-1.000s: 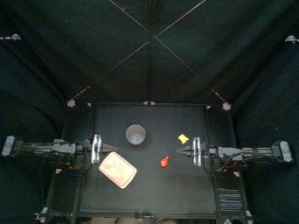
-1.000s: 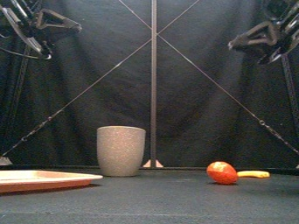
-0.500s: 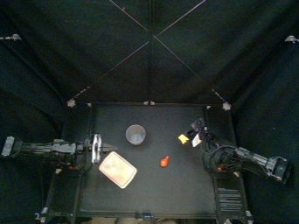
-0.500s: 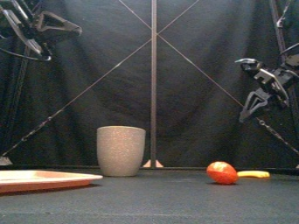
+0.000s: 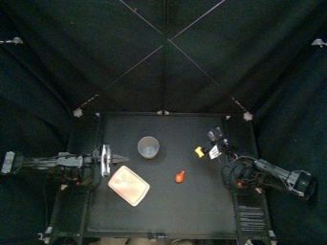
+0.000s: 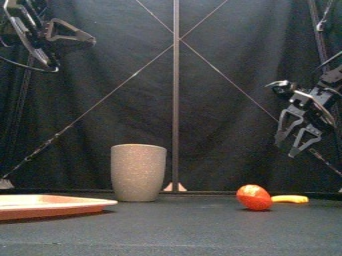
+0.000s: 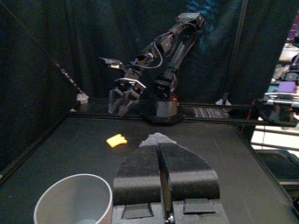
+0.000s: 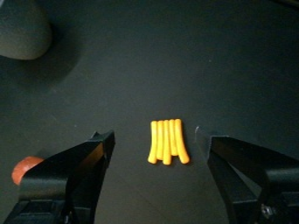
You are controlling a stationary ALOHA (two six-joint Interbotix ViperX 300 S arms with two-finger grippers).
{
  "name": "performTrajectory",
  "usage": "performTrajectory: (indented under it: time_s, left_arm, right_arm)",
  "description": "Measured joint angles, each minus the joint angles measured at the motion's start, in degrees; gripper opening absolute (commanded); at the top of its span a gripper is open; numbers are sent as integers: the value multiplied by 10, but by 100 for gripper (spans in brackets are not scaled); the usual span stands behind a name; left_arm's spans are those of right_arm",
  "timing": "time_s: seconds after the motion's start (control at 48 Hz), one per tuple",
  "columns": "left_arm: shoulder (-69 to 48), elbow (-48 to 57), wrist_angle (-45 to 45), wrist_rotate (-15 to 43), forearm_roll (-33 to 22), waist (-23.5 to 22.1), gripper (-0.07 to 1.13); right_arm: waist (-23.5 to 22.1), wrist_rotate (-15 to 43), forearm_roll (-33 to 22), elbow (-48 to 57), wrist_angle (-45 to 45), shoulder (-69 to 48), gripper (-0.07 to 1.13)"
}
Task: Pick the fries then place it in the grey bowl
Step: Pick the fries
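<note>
The fries are a small bundle of yellow sticks lying flat on the black table, right of the tall grey speckled cup. My right gripper hangs above them, open, and in the right wrist view the fries lie between its spread jaws with nothing held. In the front view the right gripper is well above the fries. The grey cup stands upright. My left gripper rests shut at the left side, high above the table.
A red-orange round toy lies in front of the fries, toward the table's middle. A flat pink tray sits at the front left. The left wrist view shows the cup near the shut left gripper.
My right arm has swung toward the back and come down over the fries, its jaws now spread. The left arm has hardly moved.
</note>
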Motion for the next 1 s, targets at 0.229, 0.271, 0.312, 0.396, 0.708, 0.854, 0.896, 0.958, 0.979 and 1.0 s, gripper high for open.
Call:
performTrajectory:
  time_s: [0.229,0.271,0.312,0.396,0.708,0.854,0.896,0.958,0.979,1.0]
  left_arm:
    - [0,1,0,1,0,11,-2]
    - [0,0,0,1,0,14,-2]
    - [-1,0,1,0,0,17,-2]
    - [-1,1,0,1,0,20,-2]
    - [-2,4,0,1,0,24,-2]
    - [-2,9,1,1,-1,25,-2]
    - [-2,11,0,1,-1,25,-2]
    - [-2,11,1,1,-1,25,-2]
    - [-2,11,0,1,0,25,-2]
    - [-2,11,0,1,-1,25,-2]
  right_arm:
    - [15,0,-28,-60,78,83,105]
    - [15,-2,-30,-70,92,97,105]
    - [15,-4,-34,-83,107,114,105]
    - [15,-5,-45,-99,132,147,106]
    - [12,-6,-76,-135,170,270,106]
    - [12,-7,-77,-154,167,311,105]
    - [12,-7,-77,-159,166,321,105]
    - [11,-7,-78,-167,166,333,105]
    - [11,-6,-80,-170,165,337,106]
    - [10,-7,-80,-172,166,340,105]
